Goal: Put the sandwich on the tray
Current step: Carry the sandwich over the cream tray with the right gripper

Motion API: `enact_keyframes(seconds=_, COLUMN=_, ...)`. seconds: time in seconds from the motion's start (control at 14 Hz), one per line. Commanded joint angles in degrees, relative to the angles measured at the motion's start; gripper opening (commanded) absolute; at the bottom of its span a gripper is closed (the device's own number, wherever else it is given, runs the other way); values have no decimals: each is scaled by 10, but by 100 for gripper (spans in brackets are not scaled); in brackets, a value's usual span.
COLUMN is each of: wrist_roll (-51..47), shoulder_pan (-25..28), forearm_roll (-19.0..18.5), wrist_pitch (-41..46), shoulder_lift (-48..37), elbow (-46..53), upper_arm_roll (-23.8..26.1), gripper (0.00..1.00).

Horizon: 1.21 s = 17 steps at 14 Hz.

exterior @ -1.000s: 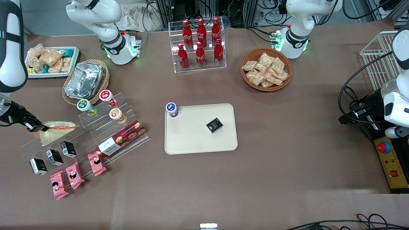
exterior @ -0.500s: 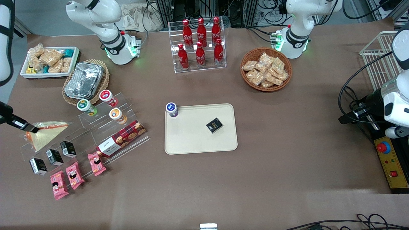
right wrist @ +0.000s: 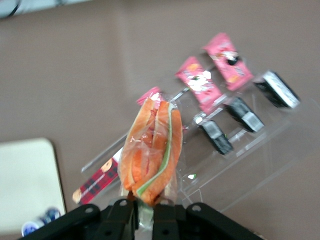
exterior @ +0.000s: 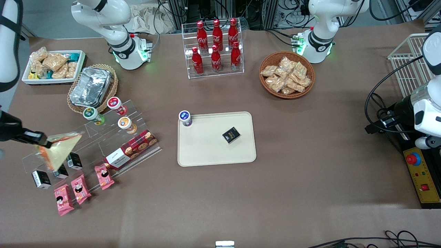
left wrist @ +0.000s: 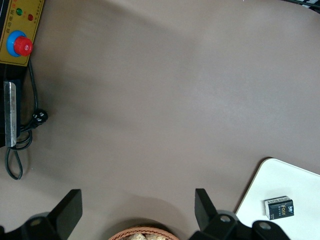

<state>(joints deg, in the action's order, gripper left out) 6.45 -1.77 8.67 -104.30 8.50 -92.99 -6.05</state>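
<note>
The sandwich (exterior: 60,150), a clear-wrapped wedge with pale bread and orange and green filling, hangs from my gripper (exterior: 44,142) above the clear acrylic display stand (exterior: 93,144) at the working arm's end of the table. In the right wrist view the gripper (right wrist: 146,212) is shut on the sandwich's (right wrist: 152,150) lower edge, and the sandwich stands up from the fingers. The cream-beige tray (exterior: 210,151) lies at the table's middle, well apart from the sandwich. It holds a small black box (exterior: 231,134) and a blue-lidded cup (exterior: 185,118) at one corner.
The stand carries black boxes (exterior: 41,179), a plaid cookie box (exterior: 131,149), lidded cups (exterior: 124,124) and pink snack packets (exterior: 81,188). A foil container (exterior: 90,86) in a wicker basket, a white snack bin (exterior: 53,66), a cola rack (exterior: 215,48) and a cracker basket (exterior: 286,74) stand farther from the camera.
The gripper has lifted the sandwich off the stand and swung it: it first drew toward the table's end, then came back nearer the camera, and the wedge now hangs pointing down.
</note>
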Motion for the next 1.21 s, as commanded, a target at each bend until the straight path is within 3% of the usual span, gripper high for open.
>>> enact_keyframes(seconds=0.0, wrist_roll=73, shoulder_pan=29, forearm_roll=11, wrist_pitch=21, shoulder_lift=10, elbow=21, upper_arm_roll=28, gripper=4)
enact_keyframes(seconds=0.21, wrist_roll=100, shoulder_pan=136, forearm_roll=-8, wrist_pitch=14, shoulder_lift=11, elbow=22, upper_arm_roll=27, gripper=4)
enact_keyframes(seconds=0.36, wrist_roll=102, shoulder_pan=212, forearm_roll=-73, wrist_pitch=-6, shoulder_lift=13, elbow=22, upper_arm_roll=29, gripper=4)
enact_keyframes(seconds=0.64, wrist_roll=123, shoulder_pan=337, forearm_roll=-134, wrist_pitch=-59, shoulder_lift=45, elbow=21, upper_arm_roll=29, gripper=4)
enact_keyframes(seconds=0.93, wrist_roll=138, shoulder_pan=424, forearm_roll=-210, wrist_pitch=-130, shoulder_lift=114, elbow=14, upper_arm_roll=29, gripper=5)
enact_keyframes(seconds=1.14, wrist_roll=142, shoulder_pan=447, forearm_roll=-219, wrist_pitch=-201, shoulder_lift=187, elbow=12, upper_arm_roll=30, gripper=5)
